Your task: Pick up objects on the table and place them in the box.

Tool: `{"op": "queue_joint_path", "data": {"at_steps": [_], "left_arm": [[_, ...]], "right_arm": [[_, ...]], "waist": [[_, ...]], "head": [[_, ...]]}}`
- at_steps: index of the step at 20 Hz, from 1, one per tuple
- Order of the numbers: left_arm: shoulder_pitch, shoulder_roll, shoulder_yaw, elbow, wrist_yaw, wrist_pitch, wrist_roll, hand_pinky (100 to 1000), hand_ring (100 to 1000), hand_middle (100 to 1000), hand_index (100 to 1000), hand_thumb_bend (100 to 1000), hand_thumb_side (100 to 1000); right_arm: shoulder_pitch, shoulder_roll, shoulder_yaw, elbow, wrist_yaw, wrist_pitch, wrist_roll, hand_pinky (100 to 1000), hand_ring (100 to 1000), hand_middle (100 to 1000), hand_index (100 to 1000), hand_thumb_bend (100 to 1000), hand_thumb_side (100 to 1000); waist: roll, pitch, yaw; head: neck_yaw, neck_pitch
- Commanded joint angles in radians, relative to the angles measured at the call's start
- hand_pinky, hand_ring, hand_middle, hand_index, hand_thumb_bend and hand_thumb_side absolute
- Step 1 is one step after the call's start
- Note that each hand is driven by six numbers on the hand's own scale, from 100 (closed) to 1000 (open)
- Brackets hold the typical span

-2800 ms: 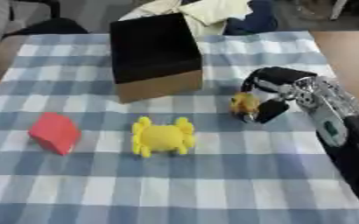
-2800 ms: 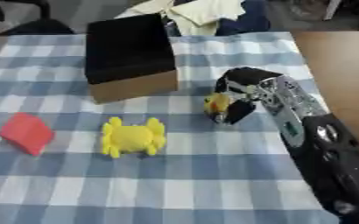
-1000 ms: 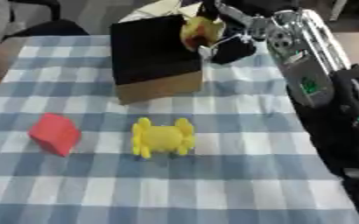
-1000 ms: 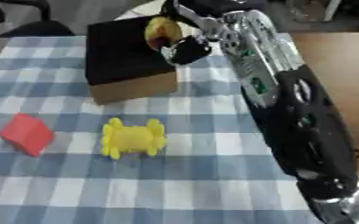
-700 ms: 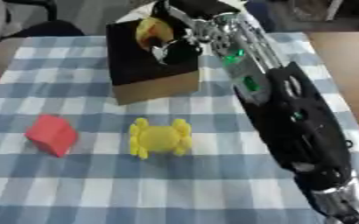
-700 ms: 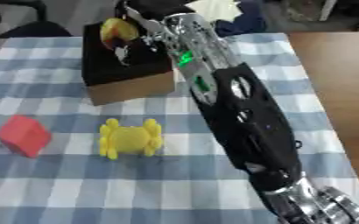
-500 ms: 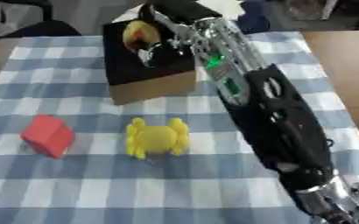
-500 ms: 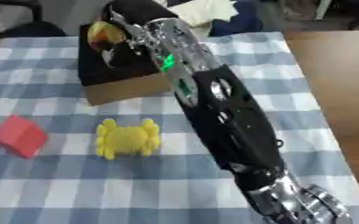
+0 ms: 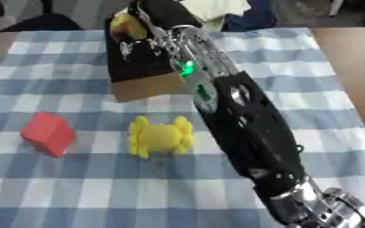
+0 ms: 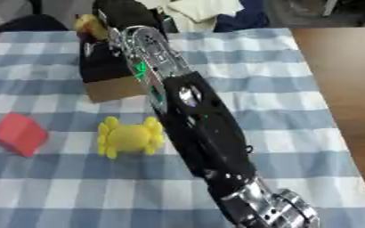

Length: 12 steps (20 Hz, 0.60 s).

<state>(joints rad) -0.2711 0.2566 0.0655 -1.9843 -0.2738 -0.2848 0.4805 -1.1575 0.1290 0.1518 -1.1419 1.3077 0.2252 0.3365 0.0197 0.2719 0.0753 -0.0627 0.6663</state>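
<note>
My right arm reaches from the lower right across the checked cloth to the box. My right hand point(image 9: 157, 17) is above the far left part of the box, its fingers curled round a small yellow and red object point(image 9: 126, 27). The box point(image 9: 144, 87) is cardboard with a dark inside and stands open at the far middle of the cloth. A yellow crab-shaped toy point(image 9: 160, 137) lies on the cloth in front of the box. A red block point(image 9: 48, 132) lies to the left of the toy. My left hand shows in neither view.
A blue and white checked cloth point(image 9: 76, 191) covers the table. Bare brown tabletop point(image 9: 353, 71) shows at the right. Cream and dark blue clothing point(image 9: 216, 8) is heaped past the far edge behind the box.
My right hand lifted the yellow object from the cloth right of the box, then carried it up and leftward over the box. The crab toy and red block have stayed put.
</note>
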Motion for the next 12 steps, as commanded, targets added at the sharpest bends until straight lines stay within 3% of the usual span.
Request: {"op": "queue_joint_path", "data": {"at_steps": [1,12], "left_arm": [[-0.013,0.009,0.001,-0.016,0.002,0.001,-0.004,621,777,682,795,115,851],[-0.016,0.002,-0.004,-0.016,0.004,0.003,-0.009,621,777,682,795,114,852]], "right_arm": [[-0.035,0.017,-0.024,0.006,0.021,0.027,-0.033,783,762,572,745,100,430],[-0.075,0.065,-0.102,0.12,0.123,0.132,-0.099,785,771,591,745,100,455]], "waist": [[0.003,-0.015,0.004],[0.0,-0.005,0.017]], "head": [[0.006,-0.011],[-0.007,-0.033]]}}
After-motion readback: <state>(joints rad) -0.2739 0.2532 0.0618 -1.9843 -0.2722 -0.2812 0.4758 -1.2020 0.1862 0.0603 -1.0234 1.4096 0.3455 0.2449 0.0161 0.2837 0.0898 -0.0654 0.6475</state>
